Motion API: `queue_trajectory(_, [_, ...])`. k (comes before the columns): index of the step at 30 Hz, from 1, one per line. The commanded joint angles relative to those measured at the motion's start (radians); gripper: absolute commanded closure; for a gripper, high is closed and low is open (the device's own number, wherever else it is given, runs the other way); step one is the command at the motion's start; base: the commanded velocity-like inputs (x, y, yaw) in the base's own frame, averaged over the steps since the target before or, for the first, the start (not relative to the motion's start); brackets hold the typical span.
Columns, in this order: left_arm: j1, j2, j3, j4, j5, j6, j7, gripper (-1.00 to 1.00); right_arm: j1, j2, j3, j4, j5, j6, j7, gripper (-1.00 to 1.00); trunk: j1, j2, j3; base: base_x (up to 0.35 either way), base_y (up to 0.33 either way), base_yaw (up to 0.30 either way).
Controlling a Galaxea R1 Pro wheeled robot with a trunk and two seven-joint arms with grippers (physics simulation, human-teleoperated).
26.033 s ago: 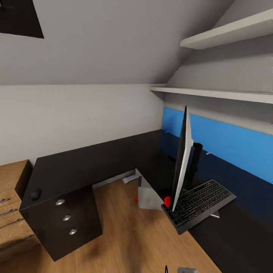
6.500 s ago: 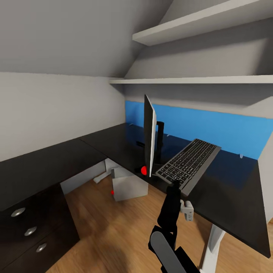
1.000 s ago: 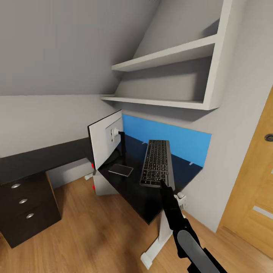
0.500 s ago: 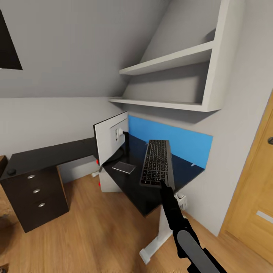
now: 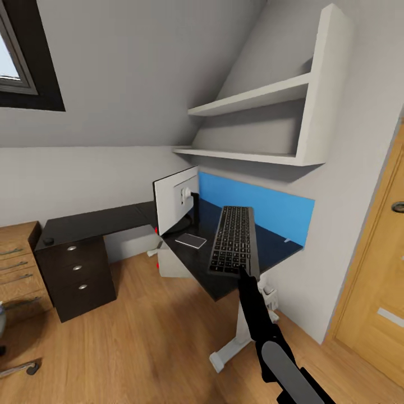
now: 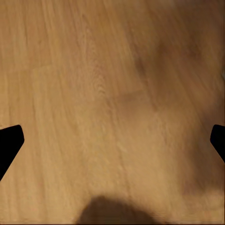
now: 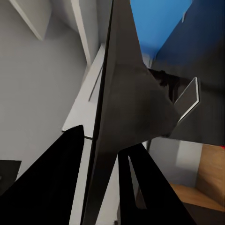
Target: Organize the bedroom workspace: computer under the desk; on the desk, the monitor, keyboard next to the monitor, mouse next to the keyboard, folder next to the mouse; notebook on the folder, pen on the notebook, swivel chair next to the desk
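My right gripper [image 5: 242, 271] is shut on the near edge of the dark keyboard [image 5: 233, 240], which it holds tilted up above the black desk [image 5: 216, 283]. The right wrist view shows that keyboard [image 7: 123, 108] edge-on between my right gripper's [image 7: 101, 157] fingers. The monitor [image 5: 176, 205] stands on the desk with its white back toward me. A grey computer [image 5: 170, 265] sits on the floor under the desk. A small dark mouse [image 5: 49, 241] lies on the desk's far left end. My left gripper [image 6: 112, 140] hangs open over the wood floor.
A flat grey plate [image 5: 191, 241] lies on the desk by the monitor. A black drawer unit [image 5: 78, 276] and a wooden dresser [image 5: 17, 269] stand at left, with a chair base [image 5: 14, 367] at the bottom left. White shelves [image 5: 252, 101] hang above the desk, and a wooden door [image 5: 373, 264] is at right.
The whole view has shifted, so the camera moved: desk and monitor look farther off, and window, dresser and chair base have come in. The keyboard stays in my right gripper.
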Motion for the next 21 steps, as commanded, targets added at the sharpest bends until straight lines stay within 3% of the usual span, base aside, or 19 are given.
queue_trajectory(1, [0.0,-0.001,0.001,-0.003,0.008,0.005,0.002,-1.0,-0.001,-0.001,0.004,-0.001,-0.001,-0.007,-0.003,1.0,0.0,-0.001,-0.001,-0.098,-0.313,0.0])
queue_trajectory(6, [0.0,-0.001,0.001,-0.004,0.008,0.005,0.002,-1.0,-0.001,0.0,0.01,-0.001,0.002,-0.011,-0.003,1.0,0.0,-0.001,0.001,-0.017,-0.339,0.045])
queue_trajectory(12, [0.0,0.003,0.001,-0.003,0.008,0.005,0.002,-1.0,-0.001,0.0,0.048,-0.001,0.034,-0.011,-0.003,1.0,0.0,-0.001,0.008,-0.001,-0.345,0.15])
queue_trajectory(21, [0.0,0.007,0.001,-0.003,0.009,0.005,0.002,-1.0,-0.001,0.0,0.054,0.0,0.039,-0.01,-0.003,1.0,0.0,-0.001,0.019,-0.074,-0.316,0.166])
